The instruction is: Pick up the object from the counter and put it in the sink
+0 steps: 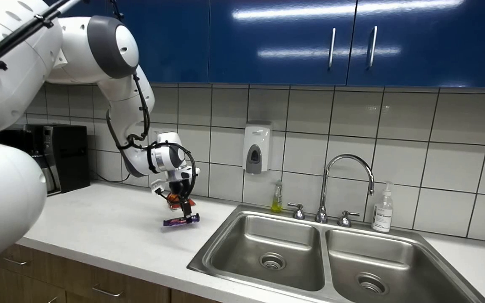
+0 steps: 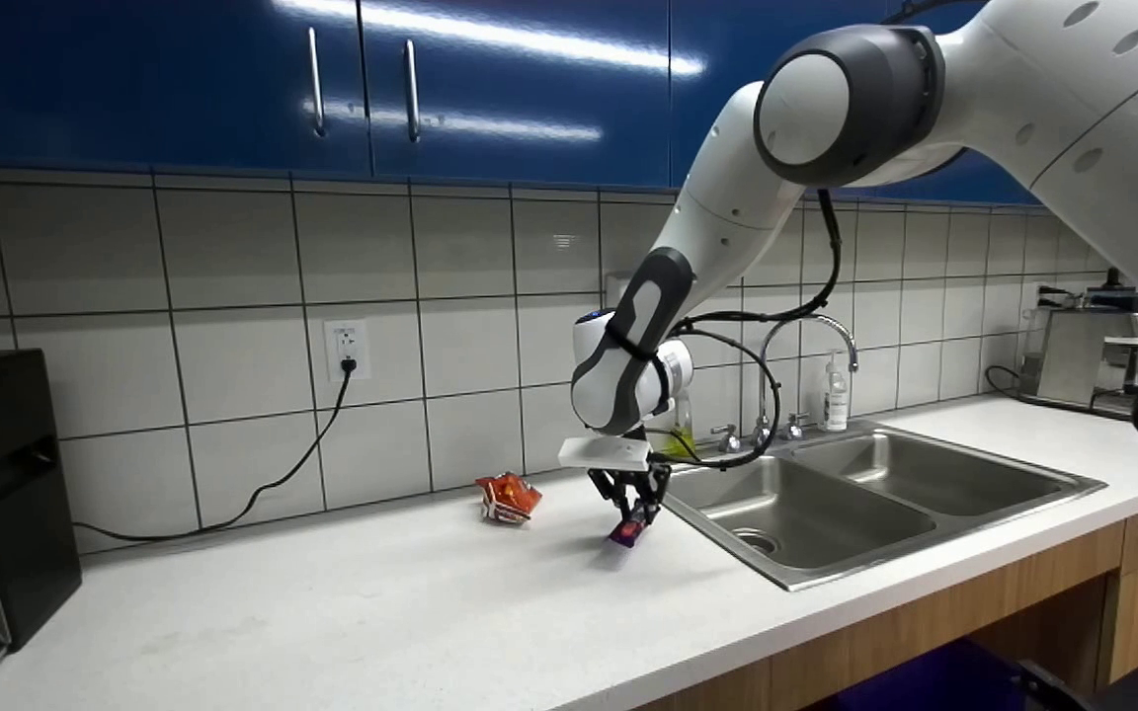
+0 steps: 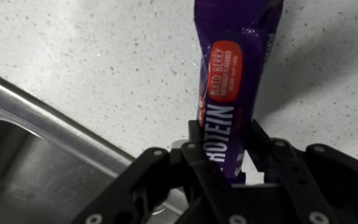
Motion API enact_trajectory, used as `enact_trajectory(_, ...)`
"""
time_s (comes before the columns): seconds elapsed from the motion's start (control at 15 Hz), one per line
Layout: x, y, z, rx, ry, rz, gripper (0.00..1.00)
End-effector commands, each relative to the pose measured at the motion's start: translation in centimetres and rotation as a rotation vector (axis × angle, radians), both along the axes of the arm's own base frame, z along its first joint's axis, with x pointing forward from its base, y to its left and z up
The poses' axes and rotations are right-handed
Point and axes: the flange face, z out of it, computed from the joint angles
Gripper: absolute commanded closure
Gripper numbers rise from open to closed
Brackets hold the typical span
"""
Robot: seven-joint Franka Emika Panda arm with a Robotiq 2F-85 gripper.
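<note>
Along the white counter (image 1: 99, 223), just beside the steel sink (image 1: 326, 252), the gripper (image 3: 224, 137) pinches the purple bar (image 3: 232, 88) near its sink-side end, seemingly airborne, so best carry it high and smoothly over the sink lest its unsupported end (image 1: 168, 222) twist or snag.

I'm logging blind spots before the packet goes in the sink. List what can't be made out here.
Purple packet, far end: cut off by the wrist view's top edge.
Start of its large word: hidden by the end effector, wrist view.
Pump bottle, fine print: too small in both exterior views.
Purple thing under the counter: in an exterior view, cut off by the bottom edge.
</note>
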Motion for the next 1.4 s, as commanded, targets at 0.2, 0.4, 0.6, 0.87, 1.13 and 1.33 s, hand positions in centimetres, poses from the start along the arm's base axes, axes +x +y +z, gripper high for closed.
enact_trajectory(0.2,-0.7,-1.5,3.2,-0.039,0.002,0.024,0.85)
enact_trajectory(0.4,-1.3,-2.6,3.5,-0.050,0.002,0.015,0.85)
enact_trajectory(0.6,-2.1,-3.9,3.7,-0.053,0.008,0.003,0.85)
enact_trajectory(0.87,-2.9,-5.5,4.0,-0.053,0.004,0.088,0.85)
enact_trajectory(1.13,-3.2,-7.2,4.2,-0.066,-0.022,0.252,0.85)
enact_trajectory(1.33,-3.5,-8.9,3.7,-0.068,-0.017,0.322,0.85)
